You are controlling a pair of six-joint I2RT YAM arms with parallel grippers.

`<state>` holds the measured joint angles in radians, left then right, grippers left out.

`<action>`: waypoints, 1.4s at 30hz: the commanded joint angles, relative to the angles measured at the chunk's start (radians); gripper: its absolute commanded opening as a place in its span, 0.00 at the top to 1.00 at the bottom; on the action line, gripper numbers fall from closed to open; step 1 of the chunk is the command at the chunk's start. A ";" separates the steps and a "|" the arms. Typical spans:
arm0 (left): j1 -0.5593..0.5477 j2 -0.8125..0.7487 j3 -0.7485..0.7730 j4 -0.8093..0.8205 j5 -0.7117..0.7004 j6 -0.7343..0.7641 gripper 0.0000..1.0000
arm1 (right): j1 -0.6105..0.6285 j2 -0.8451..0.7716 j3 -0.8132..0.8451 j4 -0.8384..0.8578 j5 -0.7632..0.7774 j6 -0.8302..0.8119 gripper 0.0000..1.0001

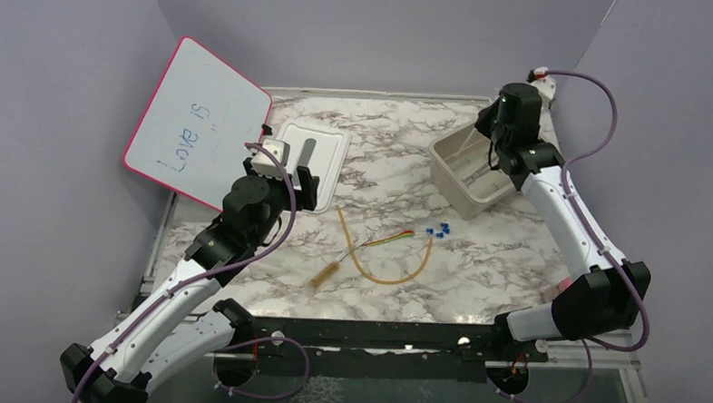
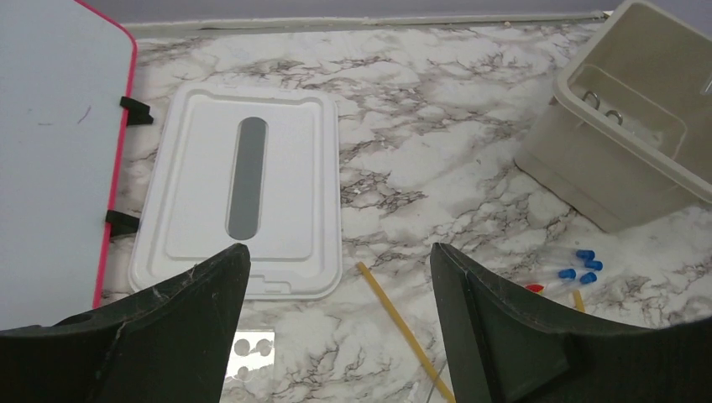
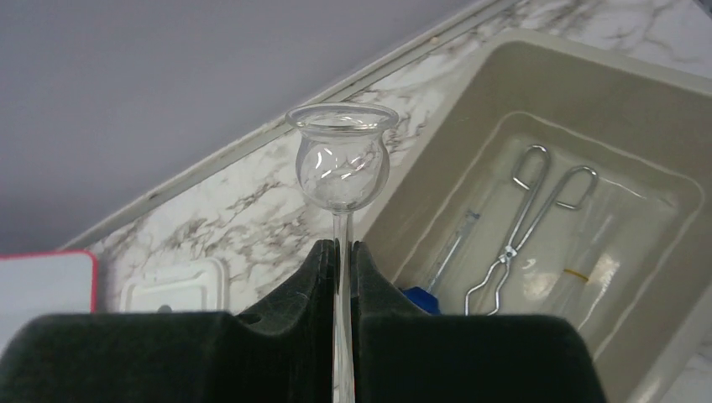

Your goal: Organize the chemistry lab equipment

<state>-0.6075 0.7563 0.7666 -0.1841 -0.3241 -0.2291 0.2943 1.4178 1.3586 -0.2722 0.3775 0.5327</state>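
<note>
On the top view, taken as a dial centred on the marble table (image 1: 477, 270), the right gripper (image 3: 342, 252) hangs at 2 o'clock above the beige bin (image 3: 537, 75), its fingers pressed together on the thin stem of a glass funnel (image 3: 342, 159), which stands upright with the bulb above the fingertips. The silver tongs (image 3: 525, 222) lie flat on the bin floor, loop handles toward 1 o'clock in the right wrist view, with a blue-tipped item just beside them at 8 o'clock. The left gripper (image 2: 337, 249) is at 10 o'clock, fingers spread wide and holding nothing, above the near edge of the white lid (image 2: 201, 168). The pink-framed whiteboard (image 1: 197, 122) leans at 10 o'clock beyond it. Near the dial centre lie the amber rubber tube (image 1: 395, 274), bent in a U, the brush (image 1: 327, 275) at its 9 o'clock, the green-orange stick (image 1: 389, 239) across the tube, and the blue pieces (image 1: 439, 231) at the stick's 3 o'clock.
</note>
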 commanded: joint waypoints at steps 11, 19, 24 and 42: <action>0.005 0.021 -0.046 0.082 0.076 0.017 0.18 | -0.176 0.180 -0.114 -0.005 -0.014 0.337 0.95; 0.005 0.034 -0.055 0.079 0.060 0.028 0.18 | -0.181 0.366 -0.041 -0.048 -0.009 0.426 0.94; 0.005 0.043 -0.056 0.078 0.051 0.033 0.18 | -0.192 0.470 0.026 -0.065 -0.052 0.444 0.93; 0.006 0.067 -0.055 0.074 0.045 0.037 0.18 | -0.242 0.598 0.062 -0.076 -0.168 0.487 0.80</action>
<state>-0.6079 0.8242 0.7216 -0.1295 -0.2657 -0.2008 0.0570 1.9987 1.4014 -0.3370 0.2321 1.0046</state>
